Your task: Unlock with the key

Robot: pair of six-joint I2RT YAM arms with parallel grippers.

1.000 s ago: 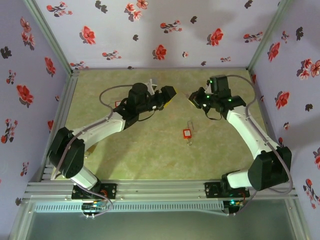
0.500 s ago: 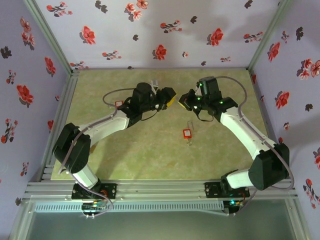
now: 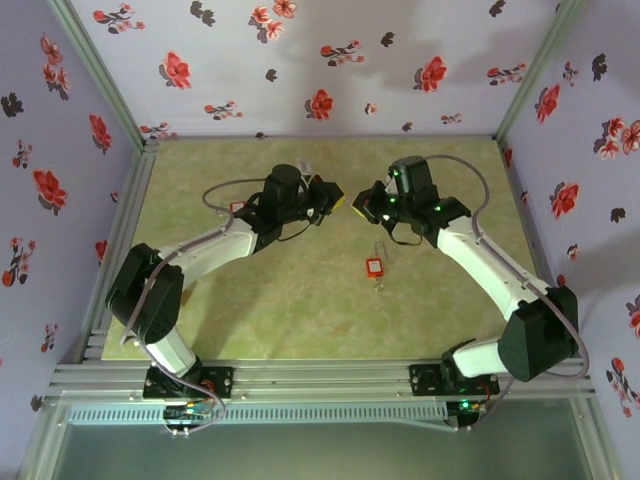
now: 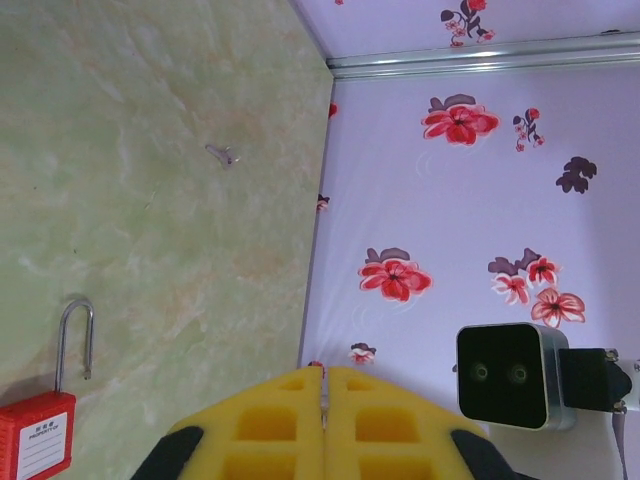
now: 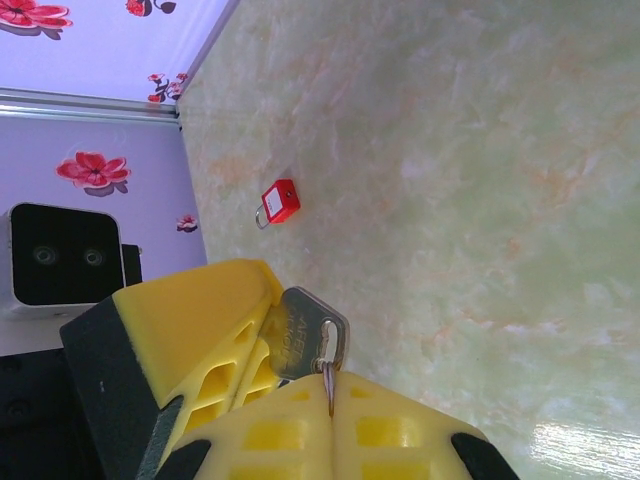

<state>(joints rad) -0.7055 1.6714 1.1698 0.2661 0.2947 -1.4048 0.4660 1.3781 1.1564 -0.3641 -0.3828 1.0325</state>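
Note:
Above the middle of the table my two grippers meet tip to tip. My right gripper (image 5: 330, 388) is shut on the ring of the silver key (image 5: 308, 335). The key's head sticks out past the yellow fingertips. My left gripper (image 5: 262, 305) comes in from the left and is shut on the key's blade; from its own wrist, the left gripper (image 4: 325, 373) has its jaws pressed together. In the top view the left gripper (image 3: 338, 197) and right gripper (image 3: 361, 207) almost touch. A red padlock (image 3: 374, 266) lies on the table below them, its shackle pointing to the back wall.
A second red padlock (image 3: 238, 207) lies at the left, beside my left forearm. A small silvery bit (image 4: 222, 154) lies on the green table (image 3: 300, 300) near the back. Flowered walls close in the back and both sides.
My right arm has carried the key leftward to the left gripper. The left gripper, open before, has shut on the key's blade.

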